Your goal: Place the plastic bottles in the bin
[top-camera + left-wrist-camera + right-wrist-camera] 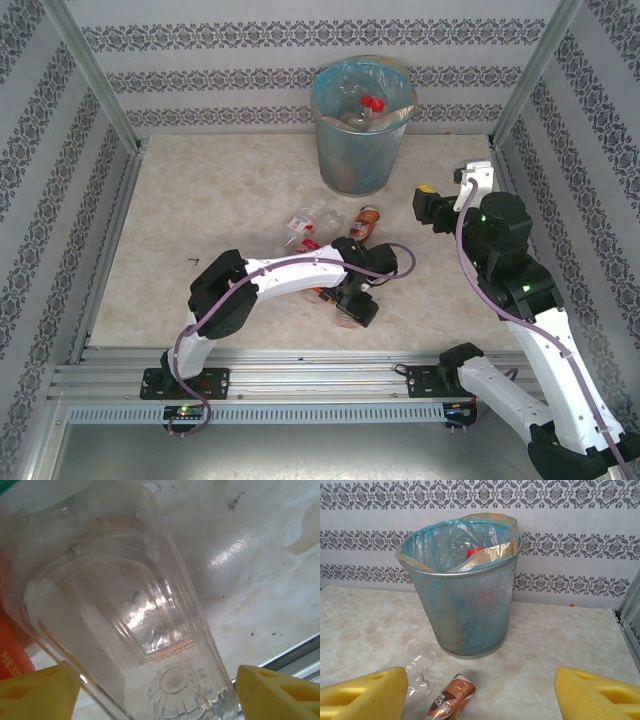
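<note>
Pick-up step: left gripper (157, 682) straddles a clear bottle (125, 610) lying on the table (260, 580) (grip unconfirmed). Right gripper (480, 682) gapes empty, facing the bin (467, 610). Next: clamp, lift, carry binward.

1. The bin (470, 610) is a round grey mesh wastebasket lined with a light blue bag. It stands upright at the far side of the bench.
2. Red-capped bottles (372, 103) lie inside it.
3. A brown-labelled bottle (451, 702) lies on its side in front of the bin, with a crumpled clear bottle (417, 672) just left of it.
4. A ribbed clear bottle (135, 625) lies nearer, beside an orange-labelled bottle (12, 652).
</note>
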Tool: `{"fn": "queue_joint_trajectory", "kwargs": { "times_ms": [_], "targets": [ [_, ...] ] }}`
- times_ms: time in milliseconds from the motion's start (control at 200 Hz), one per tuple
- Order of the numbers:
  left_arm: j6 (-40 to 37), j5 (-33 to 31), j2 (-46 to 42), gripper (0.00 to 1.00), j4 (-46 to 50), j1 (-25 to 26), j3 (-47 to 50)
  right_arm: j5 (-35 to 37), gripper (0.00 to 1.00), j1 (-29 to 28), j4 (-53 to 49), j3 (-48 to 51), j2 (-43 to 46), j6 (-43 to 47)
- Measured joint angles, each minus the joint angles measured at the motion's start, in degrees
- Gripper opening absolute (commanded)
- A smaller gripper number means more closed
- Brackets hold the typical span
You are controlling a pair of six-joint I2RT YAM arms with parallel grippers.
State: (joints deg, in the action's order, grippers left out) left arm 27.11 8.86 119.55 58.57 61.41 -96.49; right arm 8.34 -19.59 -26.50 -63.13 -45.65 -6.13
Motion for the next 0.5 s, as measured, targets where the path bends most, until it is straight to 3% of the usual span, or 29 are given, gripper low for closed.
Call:
{"fn": "queue_joint_trajectory", "kwargs": {
  "times_ms": [180, 500],
  "targets": [
    [-0.3, -0.1, 0.0, 0.67, -0.1, 0.0, 0.3, -0.2, 0.77, 0.0, 0.0, 0.0, -1.5, -0.2],
    [-1.6, -0.1, -0.9, 0.74, -1.5, 0.0, 2.3, -0.2, 0.77, 0.0, 0.1, -1.3, -2.4, -0.7]
  ]
}}
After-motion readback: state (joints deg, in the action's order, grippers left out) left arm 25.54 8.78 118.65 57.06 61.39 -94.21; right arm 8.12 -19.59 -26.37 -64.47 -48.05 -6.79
